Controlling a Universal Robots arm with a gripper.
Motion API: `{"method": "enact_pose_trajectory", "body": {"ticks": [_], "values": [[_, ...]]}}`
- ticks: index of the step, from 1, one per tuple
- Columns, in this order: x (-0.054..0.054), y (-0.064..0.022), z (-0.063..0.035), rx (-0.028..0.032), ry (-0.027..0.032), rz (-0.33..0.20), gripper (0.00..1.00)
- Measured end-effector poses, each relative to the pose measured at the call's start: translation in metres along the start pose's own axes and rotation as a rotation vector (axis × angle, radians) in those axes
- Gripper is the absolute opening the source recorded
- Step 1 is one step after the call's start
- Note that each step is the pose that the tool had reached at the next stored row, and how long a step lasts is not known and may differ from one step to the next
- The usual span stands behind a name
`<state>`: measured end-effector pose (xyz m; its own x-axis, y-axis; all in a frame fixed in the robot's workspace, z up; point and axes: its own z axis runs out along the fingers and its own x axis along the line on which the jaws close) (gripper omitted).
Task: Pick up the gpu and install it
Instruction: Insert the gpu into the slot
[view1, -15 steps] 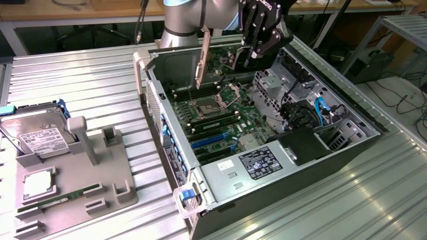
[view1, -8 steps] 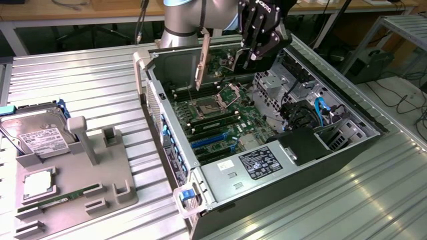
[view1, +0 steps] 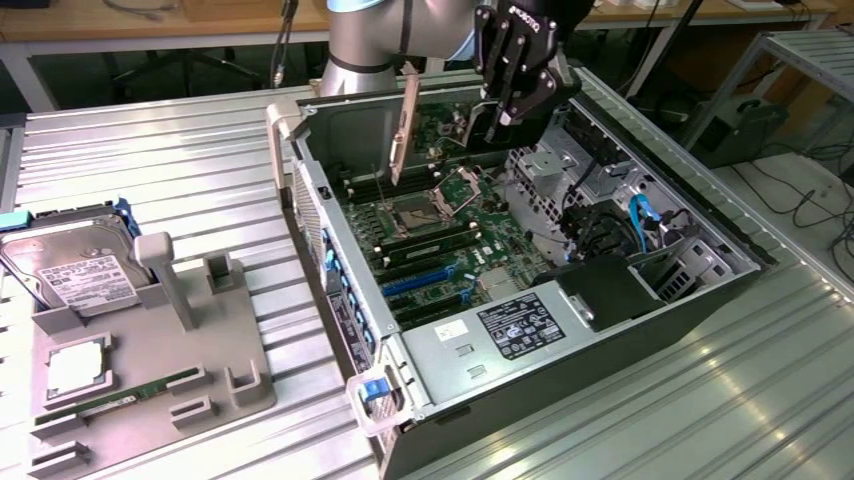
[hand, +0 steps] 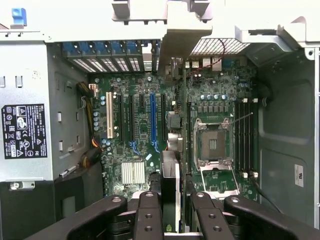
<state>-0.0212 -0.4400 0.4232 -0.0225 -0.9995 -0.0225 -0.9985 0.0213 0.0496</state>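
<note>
The carry-over step is in hand: the end effector (view1: 514, 120) is clamped on the gpu (view1: 402, 125), which hangs edge-on above the open computer case (view1: 747, 262), its long silver bracket pointing down toward the motherboard (view1: 441, 225). In the wrist view the card (hand: 170, 187) runs between the black fingers (hand: 149, 215) as a thin dark edge, with the bracket reaching away toward the case's rear wall. The card is clear of the board, not yet seated.

Directly ahead of the card in the wrist view lies the blue expansion slot (hand: 153, 117), with a white slot (hand: 109, 115) off at about nine o'clock from it and the empty processor socket (hand: 212, 142) at about three o'clock. As I judge it, the next move calls for squaring the card's lower edge over a slot and lining the bracket up with the rear opening, then a straight, even press; any tilt would likely jam the edge connector.

The case lies on its side on a ribbed metal counter (view1: 174, 160). In the exterior view, at about eight o'clock from the case, a grey fixture tray (view1: 200, 345) holds a hard drive (view1: 74, 265) and a memory stick (view1: 127, 393). Beyond are benches and cables.
</note>
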Motion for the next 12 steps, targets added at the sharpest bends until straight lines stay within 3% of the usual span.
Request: {"method": "enact_pose_trajectory", "body": {"ticks": [12], "values": [[0.0002,-0.0005,0.0092,0.0000,0.0000,0.000,0.27]]}}
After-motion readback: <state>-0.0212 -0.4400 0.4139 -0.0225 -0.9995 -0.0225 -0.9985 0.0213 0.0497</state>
